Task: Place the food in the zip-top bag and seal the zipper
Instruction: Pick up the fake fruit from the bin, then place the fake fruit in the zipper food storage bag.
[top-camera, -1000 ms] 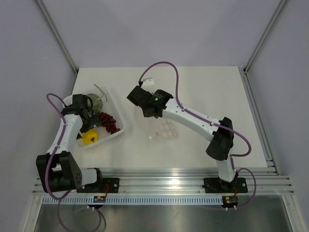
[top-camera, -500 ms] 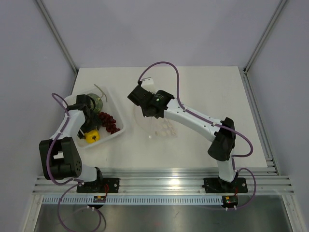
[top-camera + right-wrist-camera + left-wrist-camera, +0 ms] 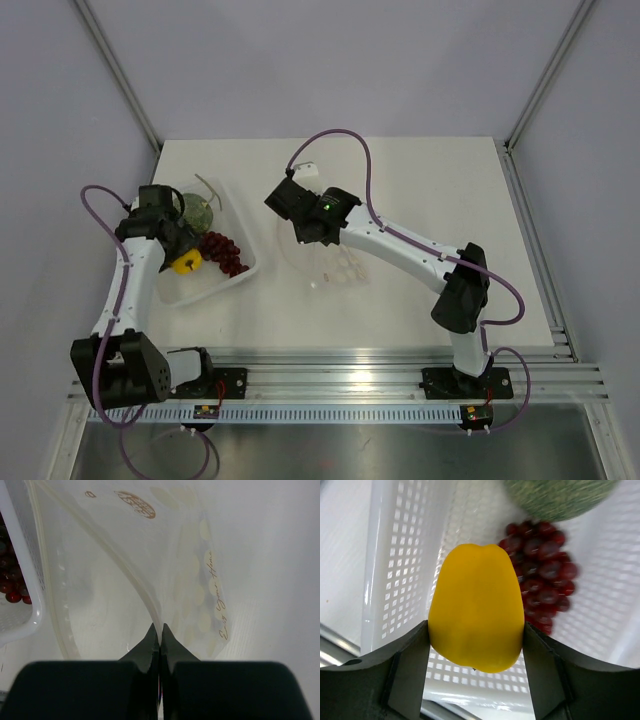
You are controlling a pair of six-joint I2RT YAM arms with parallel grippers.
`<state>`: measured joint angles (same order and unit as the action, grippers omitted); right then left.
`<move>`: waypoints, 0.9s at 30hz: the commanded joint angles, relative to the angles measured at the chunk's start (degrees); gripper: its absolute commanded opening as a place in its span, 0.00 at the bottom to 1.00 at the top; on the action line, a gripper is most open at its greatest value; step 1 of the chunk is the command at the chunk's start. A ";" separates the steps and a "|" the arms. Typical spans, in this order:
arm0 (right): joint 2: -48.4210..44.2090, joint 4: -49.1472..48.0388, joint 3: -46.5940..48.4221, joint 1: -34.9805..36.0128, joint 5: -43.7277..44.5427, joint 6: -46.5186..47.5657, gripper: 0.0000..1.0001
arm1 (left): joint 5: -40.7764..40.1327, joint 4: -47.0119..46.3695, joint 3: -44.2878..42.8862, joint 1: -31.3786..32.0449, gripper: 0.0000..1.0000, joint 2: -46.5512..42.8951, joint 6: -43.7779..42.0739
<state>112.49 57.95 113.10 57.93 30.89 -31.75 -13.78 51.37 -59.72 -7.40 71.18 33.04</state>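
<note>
My left gripper (image 3: 476,630) is shut on the yellow fruit (image 3: 476,607), its two fingers pressed against the fruit's sides. It holds the fruit above the white perforated tray (image 3: 405,555). The grey-green fruit (image 3: 560,497) lies in the tray's far corner. From above, the yellow fruit (image 3: 187,263) sits under the left gripper (image 3: 180,255), beside the grey-green fruit (image 3: 197,212). My right gripper (image 3: 160,629) is shut on the zipper (image 3: 134,580) of the zip-top bag (image 3: 190,580), lifting one mouth edge. The bag (image 3: 340,262) lies at the table's middle, below the right gripper (image 3: 300,225).
A bunch of dark red grapes (image 3: 542,577) lies in the tray beside the yellow fruit, seen from above as grapes (image 3: 225,252) near the tray's right wall (image 3: 250,265). The tray's edge (image 3: 30,595) is close to the bag's left side.
The left gripper has narrowed onto the yellow fruit and carried it up, away from the tray's near end. The left arm rose slightly. The right arm and bag have stayed put.
</note>
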 commanded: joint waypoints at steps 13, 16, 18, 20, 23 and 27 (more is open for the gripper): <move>1.59 0.93 8.10 0.25 -1.80 -2.70 0.00 | 30.21 -4.17 -10.50 10.38 0.40 -17.03 -3.16; 2.56 1.63 9.33 0.16 -2.16 -2.79 0.00 | 33.28 -6.72 -9.98 13.81 0.39 -17.30 -0.61; 3.00 2.07 9.86 0.25 -2.07 -3.06 0.00 | 35.92 -9.26 -9.27 15.91 0.39 -17.30 1.58; 3.00 2.16 9.77 0.16 -2.07 -3.32 0.00 | 38.11 -10.67 -8.92 16.80 0.39 -17.39 3.69; 3.18 2.25 10.03 0.25 -2.59 -3.50 0.00 | 41.27 -15.15 -7.69 17.77 0.39 -18.09 6.59; 3.00 2.34 10.12 0.16 -3.12 -3.85 0.00 | 43.31 -19.20 -4.97 19.26 0.39 -18.01 9.50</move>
<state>115.83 59.88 120.51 57.93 28.75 -34.44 24.51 39.44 -66.08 10.72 53.91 38.79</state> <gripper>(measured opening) 0.011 0.689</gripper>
